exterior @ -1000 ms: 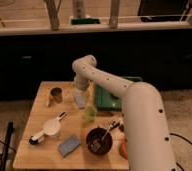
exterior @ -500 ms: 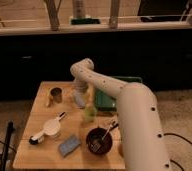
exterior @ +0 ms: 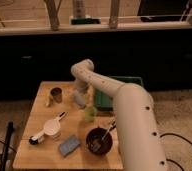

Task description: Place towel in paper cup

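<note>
Towel shows as a small grey-blue patch directly under the gripper, seen against the table. Whether the gripper is clamped on it or has let go, I cannot tell.

The paper cup stands just left of the gripper, upright, mouth up, and apart from the towel.

Risks, as I judge them:
- The cloth is limp, so a corner could drape over the rim and tip the light cup, or slide off outside it.
- A sideways move made too low could knock the cup over.
- The green cup, near and just below-right of the gripper, could be clipped by the wrist.

Farther below the gripper lie a white brush, a blue sponge and a dark bowl. A green tray sits to its right.

The table is pale wood on a speckled floor. Dark cabinet fronts run behind it, under a counter with window frames above.
</note>
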`<state>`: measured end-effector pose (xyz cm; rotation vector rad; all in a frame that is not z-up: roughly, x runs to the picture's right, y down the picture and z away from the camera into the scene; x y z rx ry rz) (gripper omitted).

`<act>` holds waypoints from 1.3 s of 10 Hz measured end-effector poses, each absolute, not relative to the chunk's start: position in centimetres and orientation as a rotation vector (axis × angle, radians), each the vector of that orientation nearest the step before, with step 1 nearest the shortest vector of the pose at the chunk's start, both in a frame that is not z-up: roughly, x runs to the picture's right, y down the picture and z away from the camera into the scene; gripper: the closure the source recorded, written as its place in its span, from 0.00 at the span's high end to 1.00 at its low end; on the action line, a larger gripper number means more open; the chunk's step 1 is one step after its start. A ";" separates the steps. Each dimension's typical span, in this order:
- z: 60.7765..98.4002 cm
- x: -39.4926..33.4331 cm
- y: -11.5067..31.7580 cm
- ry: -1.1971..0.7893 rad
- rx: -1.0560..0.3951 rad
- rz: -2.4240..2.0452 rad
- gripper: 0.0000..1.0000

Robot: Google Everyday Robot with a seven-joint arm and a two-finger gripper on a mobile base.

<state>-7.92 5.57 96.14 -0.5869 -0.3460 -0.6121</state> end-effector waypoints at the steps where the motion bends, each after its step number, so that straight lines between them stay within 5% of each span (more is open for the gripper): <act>1: 96.4 -7.9 5.9 -0.347 -0.594 -0.609 0.80; 5: 97.2 -7.7 6.6 -0.344 -0.603 -0.597 0.74; 13: 97.4 -7.4 6.9 -0.344 -0.611 -0.594 0.01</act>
